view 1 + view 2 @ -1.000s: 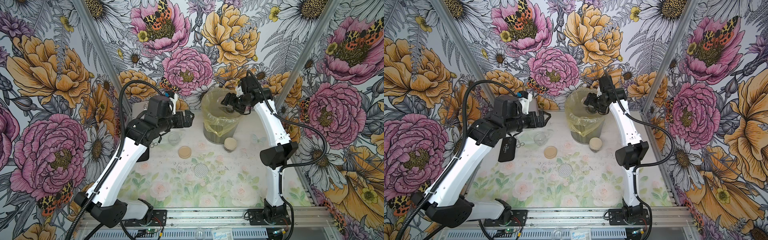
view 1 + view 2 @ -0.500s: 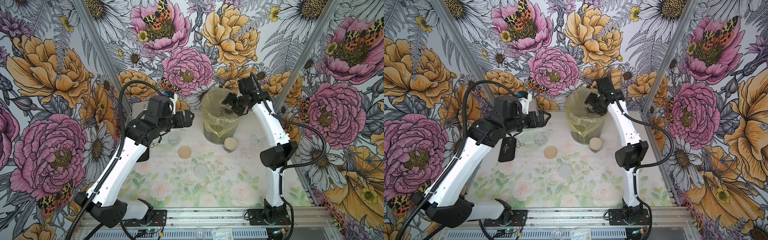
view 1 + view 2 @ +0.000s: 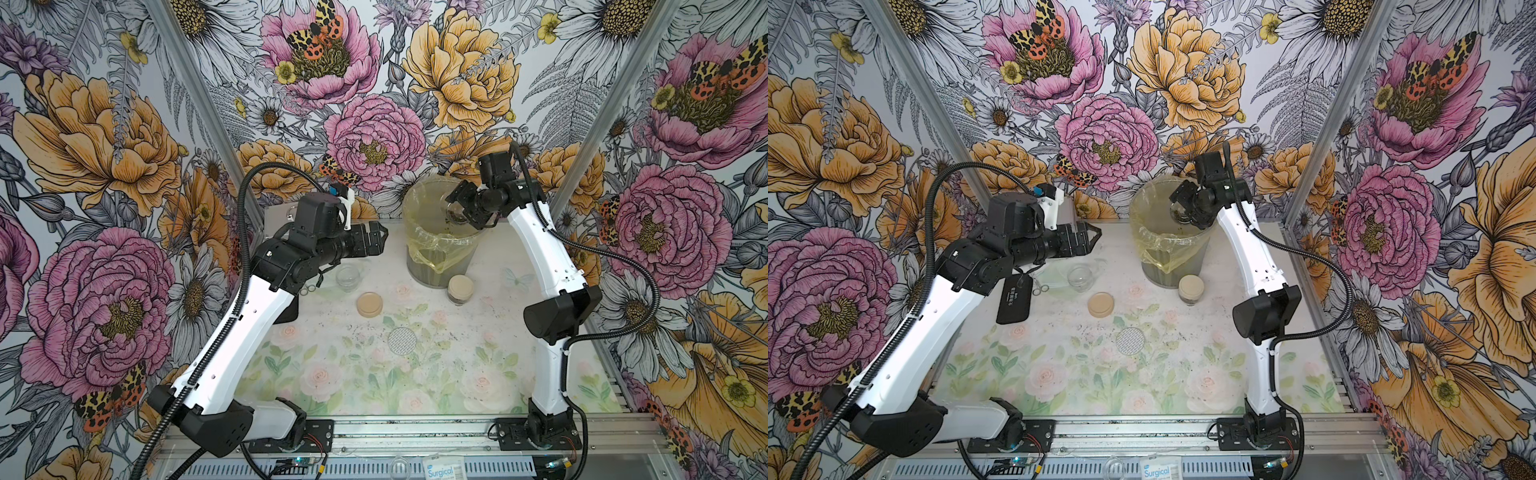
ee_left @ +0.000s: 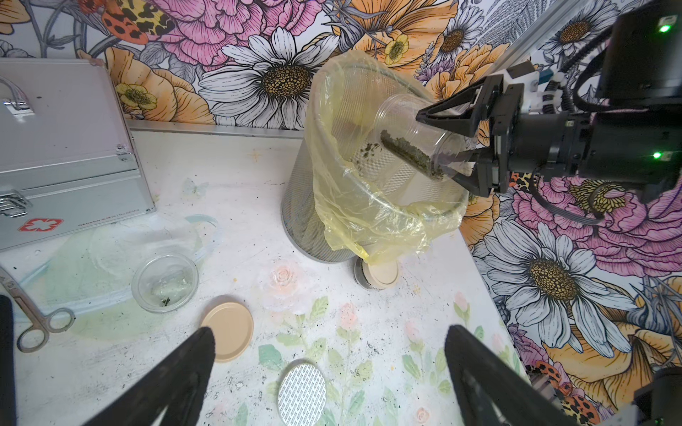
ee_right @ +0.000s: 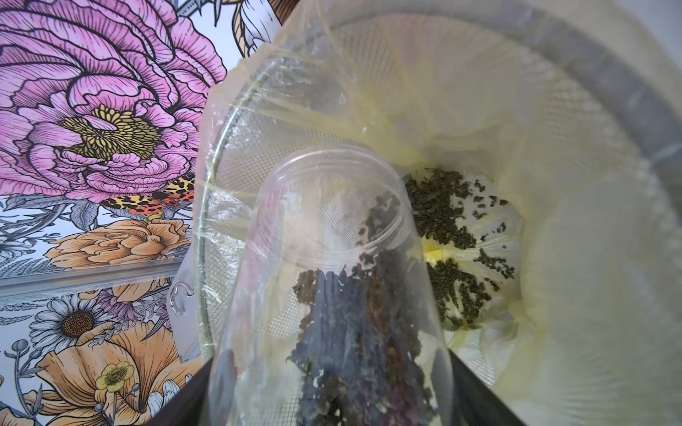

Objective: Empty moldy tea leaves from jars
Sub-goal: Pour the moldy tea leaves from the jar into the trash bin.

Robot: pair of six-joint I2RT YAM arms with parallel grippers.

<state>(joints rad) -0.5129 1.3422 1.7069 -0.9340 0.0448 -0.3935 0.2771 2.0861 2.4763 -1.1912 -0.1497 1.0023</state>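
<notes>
Right gripper [image 4: 443, 147] clamps open jar [image 5: 332, 276], tilted mouth-down over mesh bin [image 4: 302, 206]. Tea leaves [image 5: 454, 228] lie partly in jar, partly at bin bottom. Left gripper [image 4: 328, 332] spread wide, empty, above table [image 3: 457, 353]. Lidded jar [image 3: 460, 289] stands beside bin.

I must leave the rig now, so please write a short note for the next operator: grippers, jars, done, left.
Left gripper: open, holding nothing, above the table.
Right gripper: shut on an open jar, tilted over the yellow-bagged mesh bin; some tea leaves inside it.
Done: the empty jar stands by a tan lid; a dotted silver lid lies loose.
Left: finish this pour; the closed jar beside the bin.
</notes>
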